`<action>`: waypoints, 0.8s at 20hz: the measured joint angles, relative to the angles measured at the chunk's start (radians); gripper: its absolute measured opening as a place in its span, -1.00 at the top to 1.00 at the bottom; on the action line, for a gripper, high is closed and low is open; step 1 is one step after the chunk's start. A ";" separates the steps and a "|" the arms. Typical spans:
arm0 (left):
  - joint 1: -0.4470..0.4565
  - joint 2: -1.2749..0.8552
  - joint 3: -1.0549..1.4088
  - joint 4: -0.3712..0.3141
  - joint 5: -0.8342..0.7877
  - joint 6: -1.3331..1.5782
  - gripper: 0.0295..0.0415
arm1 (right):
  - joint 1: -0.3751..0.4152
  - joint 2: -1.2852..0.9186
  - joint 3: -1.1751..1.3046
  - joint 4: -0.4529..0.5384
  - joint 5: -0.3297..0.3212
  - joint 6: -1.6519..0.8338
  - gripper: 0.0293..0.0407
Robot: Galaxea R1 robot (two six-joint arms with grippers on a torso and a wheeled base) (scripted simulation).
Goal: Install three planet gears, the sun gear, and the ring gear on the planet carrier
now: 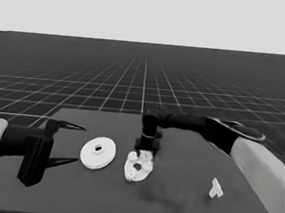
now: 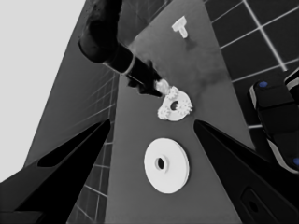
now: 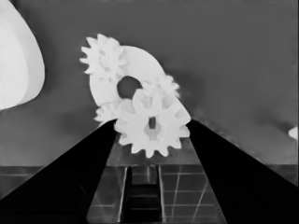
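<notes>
The planet carrier, the smaller round part (image 1: 138, 167) (image 3: 140, 63) (image 2: 176, 108), lies mid-table. Three planet gears sit on it around its centre hole (image 3: 103, 58) (image 3: 164, 86) (image 3: 105, 112). My right gripper (image 1: 146, 151) (image 3: 153, 122) hangs just over the carrier, shut on a fourth small toothed gear, the sun gear (image 3: 152, 125) (image 2: 162, 86). That gear hovers a little off the hole, over the carrier's rim. The ring gear, the larger round part (image 1: 99, 153) (image 2: 167, 164) (image 3: 18, 60), lies flat to the carrier's left. My left gripper (image 1: 65, 142) (image 2: 152, 122) waits open over the table's left end.
A thin white piece (image 1: 216, 188) (image 2: 181, 25) lies alone toward the table's right end. The right arm's pale grey part (image 1: 262, 167) fills the lower right corner of the head view. Dark machinery with blue lights (image 2: 275, 116) shows past the table's edge.
</notes>
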 joint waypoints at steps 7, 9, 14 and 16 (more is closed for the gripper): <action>0.000 0.000 0.000 0.000 0.000 0.000 -0.49 | -0.048 0.124 -0.162 -0.048 0.015 -0.040 0.68; 0.000 0.000 0.000 0.000 0.000 0.000 -0.49 | -0.100 0.133 -0.195 -0.093 0.030 -0.060 0.68; 0.000 0.000 0.000 0.000 0.000 0.000 -0.49 | -0.122 0.138 -0.214 -0.114 0.039 -0.071 0.68; 0.000 0.000 0.000 0.000 0.000 0.000 -0.49 | -0.123 0.139 -0.215 -0.115 0.040 -0.071 0.68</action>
